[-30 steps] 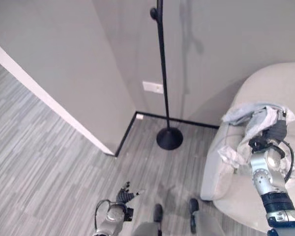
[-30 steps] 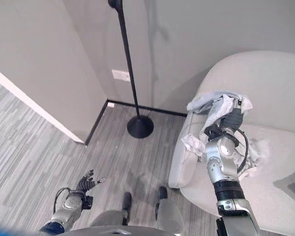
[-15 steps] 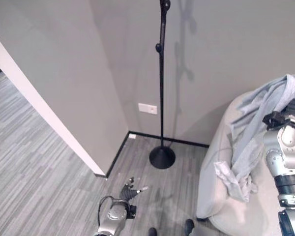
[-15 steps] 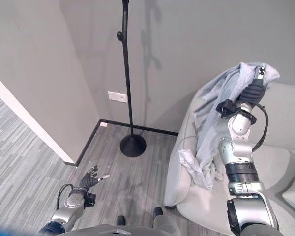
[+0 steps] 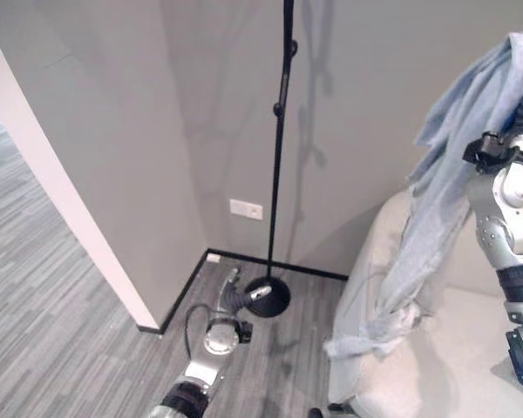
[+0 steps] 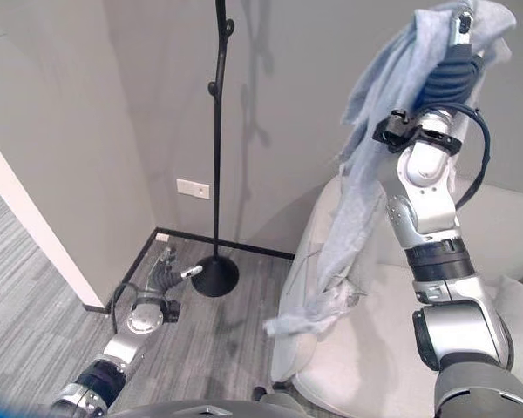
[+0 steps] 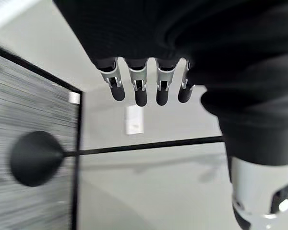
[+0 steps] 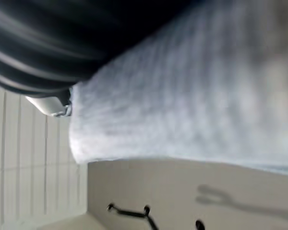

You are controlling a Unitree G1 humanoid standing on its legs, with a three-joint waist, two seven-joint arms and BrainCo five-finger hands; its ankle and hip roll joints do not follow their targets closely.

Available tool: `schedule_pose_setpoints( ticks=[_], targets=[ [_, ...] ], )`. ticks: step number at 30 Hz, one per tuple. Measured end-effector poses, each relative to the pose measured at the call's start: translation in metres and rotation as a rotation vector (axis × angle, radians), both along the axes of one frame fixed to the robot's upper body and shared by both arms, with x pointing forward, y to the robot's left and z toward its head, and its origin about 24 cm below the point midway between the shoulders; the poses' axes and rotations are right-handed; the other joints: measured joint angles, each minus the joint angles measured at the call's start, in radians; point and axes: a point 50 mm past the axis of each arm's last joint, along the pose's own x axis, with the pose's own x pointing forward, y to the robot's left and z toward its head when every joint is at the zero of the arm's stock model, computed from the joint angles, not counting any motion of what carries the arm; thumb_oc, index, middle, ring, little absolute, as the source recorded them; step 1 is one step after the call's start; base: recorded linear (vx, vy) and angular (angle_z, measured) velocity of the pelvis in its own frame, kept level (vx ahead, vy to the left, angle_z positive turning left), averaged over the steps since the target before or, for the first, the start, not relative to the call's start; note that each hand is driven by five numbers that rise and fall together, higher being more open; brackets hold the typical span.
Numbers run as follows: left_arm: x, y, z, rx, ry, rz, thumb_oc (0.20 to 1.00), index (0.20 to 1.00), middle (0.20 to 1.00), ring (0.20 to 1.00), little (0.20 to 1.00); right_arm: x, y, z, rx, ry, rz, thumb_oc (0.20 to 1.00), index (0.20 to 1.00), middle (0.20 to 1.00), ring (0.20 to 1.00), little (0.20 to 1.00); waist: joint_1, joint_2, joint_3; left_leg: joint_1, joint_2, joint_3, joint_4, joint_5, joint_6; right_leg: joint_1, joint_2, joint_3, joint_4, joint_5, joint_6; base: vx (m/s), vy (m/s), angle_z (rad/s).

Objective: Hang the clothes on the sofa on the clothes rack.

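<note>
Light-blue garment point(image 6: 366, 165) hangs lengthwise from the raised right hand point(image 6: 453, 61), whose fingers are clamped in its top, above the sofa point(image 6: 497, 261). Black clothes rack point(image 6: 216, 131) stands off to the robot's left by the wall, nearer the low left hand point(image 6: 170, 274), whose fingers are relaxed and empty.

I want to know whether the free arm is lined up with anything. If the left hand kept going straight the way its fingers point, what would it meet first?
Probably the grey wall, near the white socket: the left hand has straight fingers aimed toward it, low over the floor. Depth is unclear, but it should pass beside the clothes rack's round black base.
</note>
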Motion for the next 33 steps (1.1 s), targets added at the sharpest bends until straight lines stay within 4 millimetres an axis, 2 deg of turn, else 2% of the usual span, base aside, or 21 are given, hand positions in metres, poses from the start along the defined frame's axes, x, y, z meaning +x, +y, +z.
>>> schedule_pose_setpoints(
  ticks=[4,9,12,14,17,20,23,26,28,29,30,33],
  targets=[
    [0.011,-0.035,0.012,-0.051,-0.057,-0.069,1.0,1.0,1.0,1.0,1.0,0.006,0.022,0.021,-0.052,-0.037,0.047,0.2,0.2,0.2,0.2,0.2,-0.009,-0.015,-0.002,0.001,-0.002,0.006,0.002,0.0,0.0,-0.002,0.0,0.009,-0.001,0.003,0.005,-0.01,0.01,-0.04],
    [0.015,-0.063,0.021,-0.167,-0.076,-0.127,1.0,1.0,1.0,1.0,1.0,0.005,0.032,0.036,-0.046,-0.078,0.058,0.2,0.2,0.2,0.2,0.2,-0.01,-0.023,-0.007,0.002,-0.003,0.008,0.005,0.0,0.001,-0.002,0.004,0.01,-0.001,0.005,0.005,0.0,0.0,0.0],
    [0.013,-0.083,0.033,-0.255,-0.103,-0.212,1.0,1.0,1.0,1.0,1.0,0.005,0.044,0.045,-0.046,-0.103,0.084,0.2,0.2,0.2,0.2,0.2,-0.01,-0.024,-0.007,0.003,-0.004,0.014,0.005,-0.001,0.002,-0.001,0.006,0.016,-0.001,0.007,0.006,-0.01,0.019,-0.05],
    [0.009,-0.097,0.043,-0.38,-0.107,-0.278,1.0,1.0,1.0,1.0,1.0,0.011,0.049,0.049,-0.034,-0.094,0.084,0.2,0.2,0.2,0.2,0.2,-0.009,-0.024,-0.006,0.005,-0.006,0.017,0.005,-0.002,0.003,0.0,0.005,0.018,-0.001,0.007,0.006,-0.01,0.022,-0.04],
    [0.004,-0.11,0.055,-0.491,-0.121,-0.369,1.0,1.0,1.0,1.0,1.0,0.019,0.054,0.049,-0.007,-0.057,0.072,0.2,0.2,0.2,0.2,0.2,-0.009,-0.025,-0.006,0.005,-0.006,0.019,0.005,-0.002,0.004,-0.002,0.005,0.022,-0.001,0.008,0.006,0.0,0.004,-0.01],
    [0.0,-0.115,0.058,-0.537,-0.111,-0.42,1.0,1.0,1.0,1.0,1.0,0.023,0.059,0.045,0.005,-0.031,0.083,0.2,0.2,0.2,0.2,0.2,-0.006,-0.025,-0.006,0.006,-0.007,0.019,0.005,-0.002,0.004,-0.001,0.005,0.023,-0.001,0.008,0.006,0.0,0.0,0.0],
    [-0.002,-0.121,0.057,-0.556,-0.096,-0.46,1.0,1.0,1.0,1.0,1.0,0.027,0.075,0.038,0.038,-0.005,0.131,0.2,0.2,0.2,0.2,0.2,-0.01,-0.023,-0.006,0.007,-0.007,0.021,0.005,-0.002,0.004,-0.001,0.005,0.024,-0.001,0.008,0.007,0.0,0.007,-0.01],
    [-0.003,-0.138,0.059,-0.519,-0.082,-0.552,1.0,1.0,1.0,1.0,1.0,0.029,0.102,0.029,0.056,0.025,0.213,0.2,0.2,0.2,0.2,0.2,-0.014,-0.022,-0.006,0.008,-0.008,0.025,0.005,-0.002,0.004,-0.003,0.006,0.029,0.003,0.008,0.006,-0.01,0.013,-0.02],
    [0.0,-0.146,0.061,-0.519,-0.08,-0.564,1.0,1.0,1.0,1.0,1.0,0.029,0.109,0.026,0.041,0.037,0.229,0.2,0.2,0.2,0.2,0.2,-0.012,-0.022,-0.006,0.009,-0.008,0.025,0.005,-0.002,0.004,-0.002,0.005,0.029,0.002,0.008,0.006,0.0,0.0,0.0],
    [0.001,-0.149,0.061,-0.512,-0.08,-0.567,0.677,0.677,0.677,0.677,0.677,0.029,0.113,0.025,0.038,0.039,0.239,0.2,0.2,0.2,0.2,0.2,-0.013,-0.022,-0.007,0.009,-0.009,0.025,0.006,-0.003,0.004,-0.004,0.005,0.03,0.004,0.008,0.006,0.0,0.0,0.0],
    [0.008,-0.154,0.057,-0.428,-0.077,-0.586,0.2,0.2,0.2,0.2,0.2,0.028,0.124,0.026,0.038,0.038,0.272,0.2,0.2,0.2,0.2,0.2,-0.021,-0.02,-0.006,0.01,-0.01,0.027,0.005,-0.003,0.005,-0.003,0.004,0.034,0.005,0.008,0.006,0.0,0.02,-0.04],
    [0.019,-0.157,0.05,-0.303,-0.06,-0.574,0.2,0.2,0.2,0.2,0.2,0.024,0.141,0.029,0.017,0.026,0.324,0.2,0.2,0.2,0.2,0.2,-0.044,-0.02,-0.008,0.016,-0.012,0.033,0.006,-0.007,0.01,-0.001,0.003,0.039,0.007,0.008,0.007,0.0,0.024,-0.07]
  ],
)
